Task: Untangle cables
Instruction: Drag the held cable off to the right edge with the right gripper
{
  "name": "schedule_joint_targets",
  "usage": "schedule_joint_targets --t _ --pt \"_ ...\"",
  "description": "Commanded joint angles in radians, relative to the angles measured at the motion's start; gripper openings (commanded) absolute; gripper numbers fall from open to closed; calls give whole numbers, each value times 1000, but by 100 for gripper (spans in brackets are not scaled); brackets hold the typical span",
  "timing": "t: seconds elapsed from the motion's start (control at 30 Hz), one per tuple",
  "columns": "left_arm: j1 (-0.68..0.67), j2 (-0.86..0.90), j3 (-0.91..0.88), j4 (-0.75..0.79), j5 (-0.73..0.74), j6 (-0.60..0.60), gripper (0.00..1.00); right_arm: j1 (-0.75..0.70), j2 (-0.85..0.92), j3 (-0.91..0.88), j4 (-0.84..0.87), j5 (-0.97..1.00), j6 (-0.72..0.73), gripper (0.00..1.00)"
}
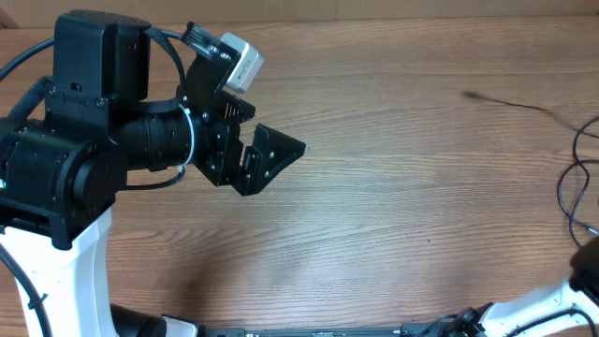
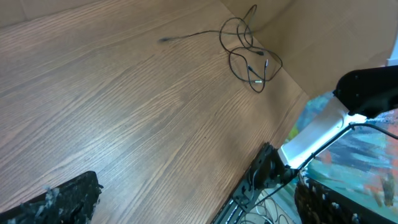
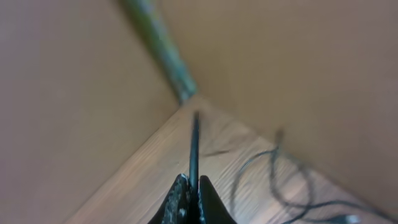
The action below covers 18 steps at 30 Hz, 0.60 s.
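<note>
At the far right end of the bench point(image 1: 374, 225), the cables point(image 2: 252, 56) lie in a loose bunch of thin black loops, pushed into the corner where the wood meets a cardboard wall point(image 2: 323, 37). One single strand point(image 1: 510, 101) trails out of the bunch across the open wood towards the middle. Nothing lies between the bunch and the rest of the bench. The white link of the right arm point(image 2: 317, 134) reaches in along the near edge just beside the bunch. Past the bench edge sits a blurred, brightly coloured object point(image 2: 360, 165) that cannot be made out.

The right claw point(image 3: 193, 180) is clenched on one thin black cable, which runs straight up from between its tips towards the corner. A green strip point(image 3: 158, 43) stands in that corner. More loops point(image 3: 280, 180) lie on the wood to the right of it, out of focus.

The left claw point(image 1: 276, 154) hangs above the left half of the bench, well apart from the cables, with nothing in it. Both fingers show in its wrist view, and it is fully open.
</note>
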<state>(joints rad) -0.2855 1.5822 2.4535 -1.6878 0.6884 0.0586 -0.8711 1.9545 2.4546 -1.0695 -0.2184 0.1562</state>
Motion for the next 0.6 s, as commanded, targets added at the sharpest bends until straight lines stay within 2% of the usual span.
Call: schedule_joint_targets --t 0.0,0.03,0.07,0.1,0.43,0.57 --pt "0 8 0 -2 11 5 100 -45 -10 26 17 -83 -8 4" --pt "-3 14 0 -2 11 5 100 -54 -10 26 17 -82 -9 5" --pt "-6 18 0 -2 11 5 100 -62 -9 25 16 -82 -9 30" --pt "-11 25 0 -2 11 5 100 -68 -8 21 16 -83 -8 100" --pt "-31 53 0 -2 11 5 100 -53 -4 14 -45 -96 -9 100" --pt "-31 45 0 -2 7 6 97 -44 -5 14 -58 -268 -54 100"
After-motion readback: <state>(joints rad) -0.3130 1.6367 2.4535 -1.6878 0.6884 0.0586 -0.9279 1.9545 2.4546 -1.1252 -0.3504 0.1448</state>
